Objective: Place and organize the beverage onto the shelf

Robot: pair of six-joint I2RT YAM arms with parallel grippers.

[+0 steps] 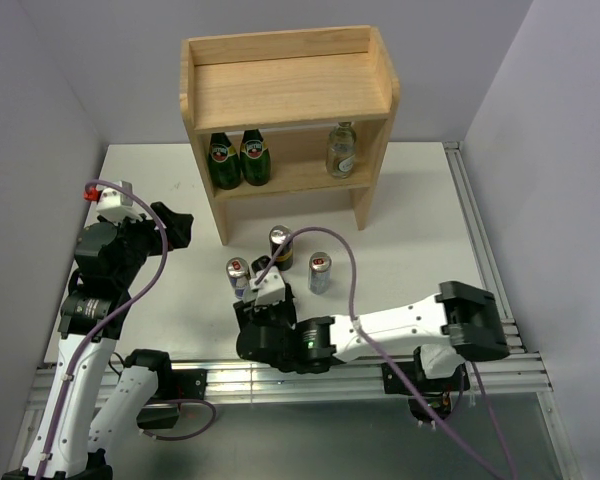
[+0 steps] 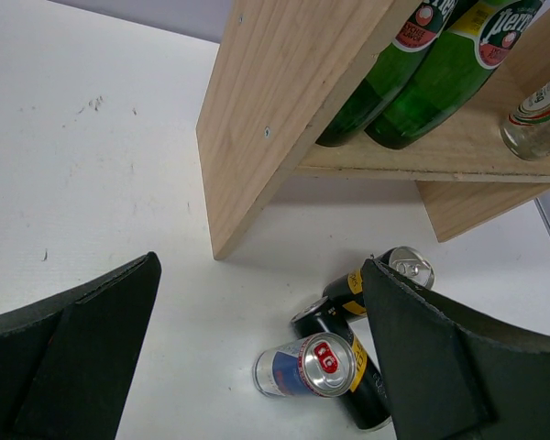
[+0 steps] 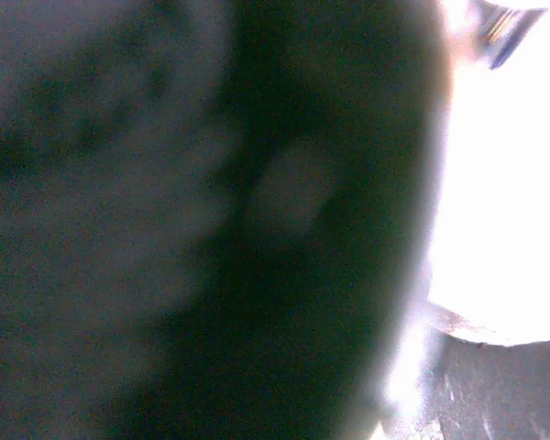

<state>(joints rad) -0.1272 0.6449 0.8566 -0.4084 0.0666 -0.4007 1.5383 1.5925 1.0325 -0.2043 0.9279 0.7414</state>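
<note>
The wooden shelf (image 1: pixel 290 85) stands at the back. Its lower board holds two green bottles (image 1: pixel 238 158) on the left and a clear bottle (image 1: pixel 342 150) on the right. On the table in front stand a black-and-gold can (image 1: pixel 280 246) and two blue-and-silver cans (image 1: pixel 237 272) (image 1: pixel 320 272). Between them my right gripper (image 1: pixel 261 274) is shut on a second black-and-gold can (image 2: pixel 371 399), which leans. A dark surface fills the right wrist view. My left gripper (image 2: pixel 257 266) hangs open and empty left of the shelf.
The shelf's side panel (image 2: pixel 257 101) stands close ahead of the left gripper. A purple cable (image 1: pixel 345 270) loops over the cans. A metal rail (image 1: pixel 480 250) runs along the table's right edge. Grey walls close in on both sides.
</note>
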